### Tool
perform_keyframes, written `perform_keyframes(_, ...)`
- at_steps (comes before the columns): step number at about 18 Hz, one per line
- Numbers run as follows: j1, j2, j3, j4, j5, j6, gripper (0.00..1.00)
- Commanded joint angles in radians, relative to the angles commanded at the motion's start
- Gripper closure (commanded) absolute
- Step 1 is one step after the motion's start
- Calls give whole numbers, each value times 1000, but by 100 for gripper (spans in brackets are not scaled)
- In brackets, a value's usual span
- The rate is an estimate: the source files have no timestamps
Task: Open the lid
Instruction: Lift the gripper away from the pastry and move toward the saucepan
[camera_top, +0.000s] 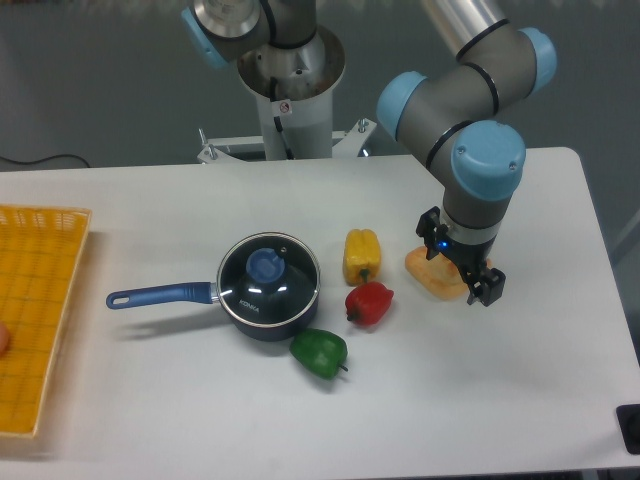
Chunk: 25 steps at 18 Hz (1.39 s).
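The lid (268, 279) is round dark glass with a metal rim and a blue knob (265, 265) at its centre. It sits closed on the dark blue saucepan (262, 322), whose long blue handle (160, 295) points left. My gripper (478, 281) is well to the right of the pan, well above the table, beside an orange-yellow object (432, 274). Its fingers look spread and nothing shows between them.
A yellow pepper (362, 255), a red pepper (369, 302) and a green pepper (319, 351) lie just right of and in front of the pan. A yellow basket (40, 310) stands at the left edge. The robot base (290, 90) is at the back.
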Motion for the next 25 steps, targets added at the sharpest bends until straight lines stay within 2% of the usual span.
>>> perform_keyframes(9,-17,9,-6,-2,5,-5,0)
perform_keyframes(13,-75,5,-5,9,8,-122,0)
perform_keyframes(16,-84,14,-5,3,18,-153,0)
perform_keyframes(19,-97,54,-43,6,6,-158,0)
perform_keyframes(22,-161,83,-63,3,14,-334,0)
perform_keyframes(25,-182,145,-130,3,6,-373,0)
